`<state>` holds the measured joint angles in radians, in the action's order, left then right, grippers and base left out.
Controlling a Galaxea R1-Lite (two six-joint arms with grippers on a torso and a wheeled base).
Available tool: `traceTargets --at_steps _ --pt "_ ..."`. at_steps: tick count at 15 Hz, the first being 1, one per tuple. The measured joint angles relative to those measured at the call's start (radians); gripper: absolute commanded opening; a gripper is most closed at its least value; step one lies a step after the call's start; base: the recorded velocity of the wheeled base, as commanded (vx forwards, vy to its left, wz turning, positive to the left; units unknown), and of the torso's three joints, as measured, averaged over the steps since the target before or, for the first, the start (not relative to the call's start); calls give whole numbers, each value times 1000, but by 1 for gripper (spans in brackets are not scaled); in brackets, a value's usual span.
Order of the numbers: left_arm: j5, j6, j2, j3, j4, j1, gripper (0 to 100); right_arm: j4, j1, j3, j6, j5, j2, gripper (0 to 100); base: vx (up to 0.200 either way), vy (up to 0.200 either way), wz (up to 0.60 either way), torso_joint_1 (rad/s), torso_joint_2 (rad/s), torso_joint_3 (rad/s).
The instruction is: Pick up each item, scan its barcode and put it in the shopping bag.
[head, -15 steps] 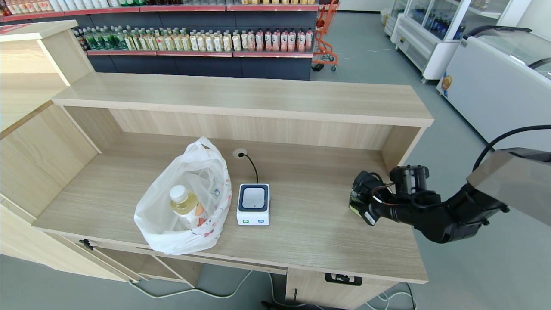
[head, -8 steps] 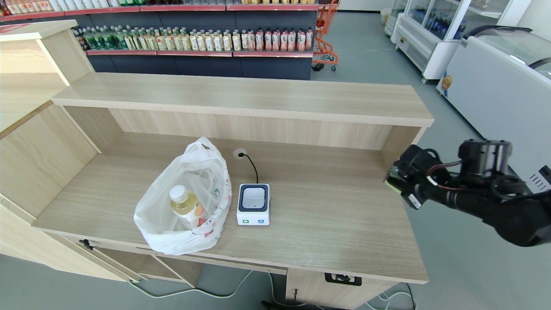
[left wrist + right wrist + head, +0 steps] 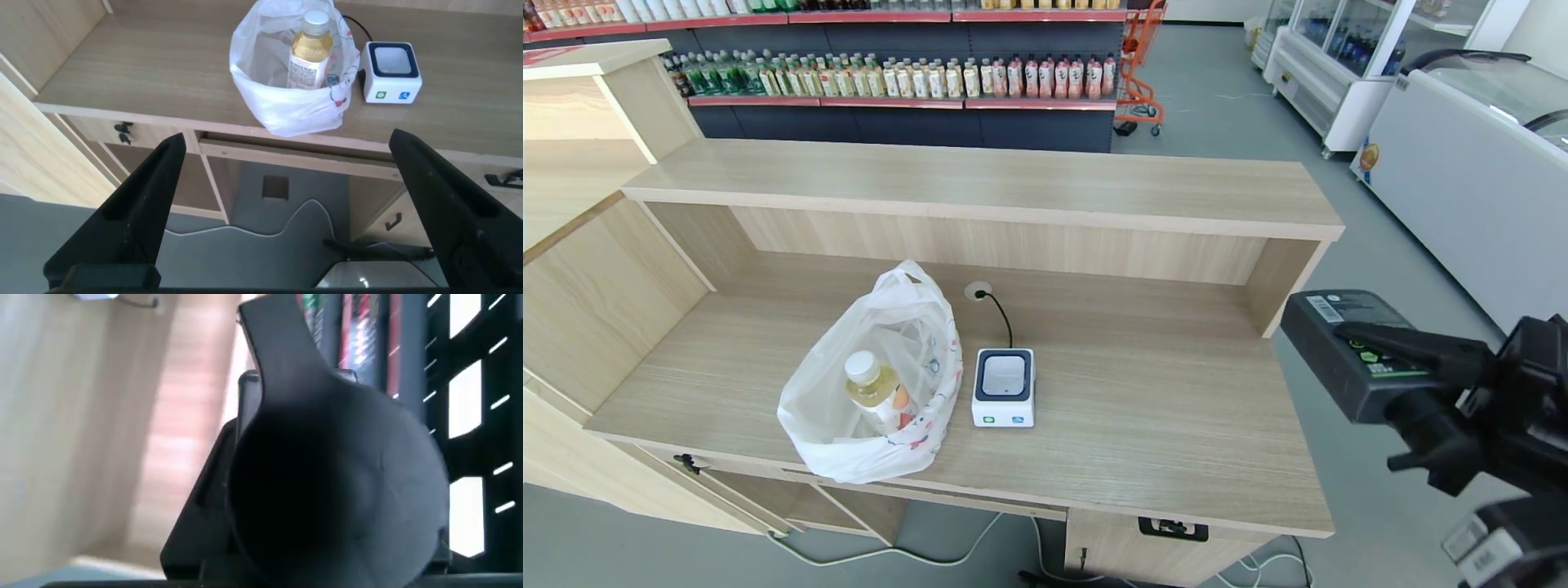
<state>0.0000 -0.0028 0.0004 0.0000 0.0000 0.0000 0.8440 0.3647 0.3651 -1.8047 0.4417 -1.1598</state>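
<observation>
Left wrist view, at the checkout counter [image 3: 1143, 408]: the left gripper [image 3: 286, 220] hangs out in front of the counter's near edge, fingers spread wide and empty. On the countertop, a white plastic shopping bag [image 3: 817, 408] stands open with a capped bottle of yellow drink [image 3: 872, 390] upright inside; just beside it sits the white barcode scanner [image 3: 1004, 386]. Beyond the counter's right end, well apart from the scanner, the right gripper [image 3: 1401, 359] clamps a black box [image 3: 1339, 367], barcode label facing up

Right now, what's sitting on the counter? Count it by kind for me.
shopping bag: 1
bottle, standing inside the bag: 1
scanner, beside the bag: 1
Total: 3
</observation>
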Motion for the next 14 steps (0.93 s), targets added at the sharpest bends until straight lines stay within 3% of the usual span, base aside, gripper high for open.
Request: traceTargets --at_steps 3,6,14 --pt "0 0 0 0 0 0 100 63 221 -15 -293 63 87 0 0 0 0 0 0 0" --pt "0 0 0 0 0 0 100 265 387 -19 -466 79 111 0 0 0 0 0 0 0" --pt "0 0 0 0 0 0 100 295 501 -27 -514 110 105 0 0 0 0 0 0 0"
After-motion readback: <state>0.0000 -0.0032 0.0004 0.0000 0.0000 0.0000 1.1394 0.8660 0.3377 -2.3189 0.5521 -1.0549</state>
